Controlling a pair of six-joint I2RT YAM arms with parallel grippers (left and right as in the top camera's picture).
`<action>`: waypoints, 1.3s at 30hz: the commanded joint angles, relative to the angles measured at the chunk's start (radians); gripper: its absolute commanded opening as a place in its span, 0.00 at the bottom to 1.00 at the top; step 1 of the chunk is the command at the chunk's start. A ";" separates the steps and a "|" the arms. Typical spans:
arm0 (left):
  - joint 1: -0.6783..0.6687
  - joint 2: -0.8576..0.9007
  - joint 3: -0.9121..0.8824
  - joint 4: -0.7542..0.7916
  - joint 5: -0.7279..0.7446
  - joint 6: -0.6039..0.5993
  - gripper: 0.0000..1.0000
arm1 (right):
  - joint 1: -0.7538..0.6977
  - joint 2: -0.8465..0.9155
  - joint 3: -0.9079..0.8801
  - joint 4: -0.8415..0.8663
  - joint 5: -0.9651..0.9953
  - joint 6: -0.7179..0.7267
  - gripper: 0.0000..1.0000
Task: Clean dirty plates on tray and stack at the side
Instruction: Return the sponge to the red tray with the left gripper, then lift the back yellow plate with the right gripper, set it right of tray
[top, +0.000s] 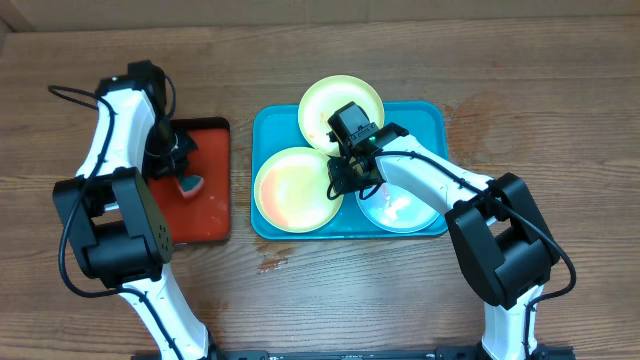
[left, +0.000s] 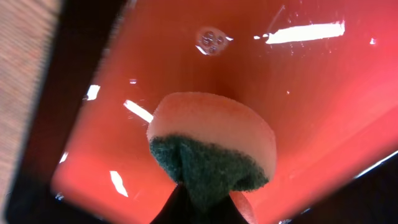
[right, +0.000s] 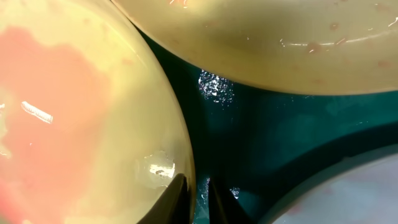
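The left gripper (left: 208, 208) clamps a sponge (left: 211, 140) over the red tray (left: 298, 93); the right gripper (right: 196, 190), fingers nearly together, sits at the rim of the orange-smeared plate (top: 293, 188) on the blue tray (top: 268, 125); whether it pinches that rim, I cannot tell; a lime plate (top: 335, 100) and a pale plate (top: 405, 212) lie alongside.

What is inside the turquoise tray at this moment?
Three plates: a lime-green plate overhanging the tray at its far rim, an orange-smeared plate front left, and a pale plate front right. The right arm covers part of the pale plate and the tray floor beneath it.
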 joint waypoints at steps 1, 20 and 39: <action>0.003 0.000 -0.020 0.032 0.028 0.031 0.29 | -0.001 0.013 0.005 0.008 0.010 0.003 0.11; 0.005 -0.001 0.323 -0.164 0.043 0.031 1.00 | 0.117 -0.042 0.343 -0.308 0.419 -0.078 0.04; -0.004 -0.001 0.320 -0.153 0.043 0.031 1.00 | 0.419 -0.042 0.489 -0.465 1.407 -0.287 0.04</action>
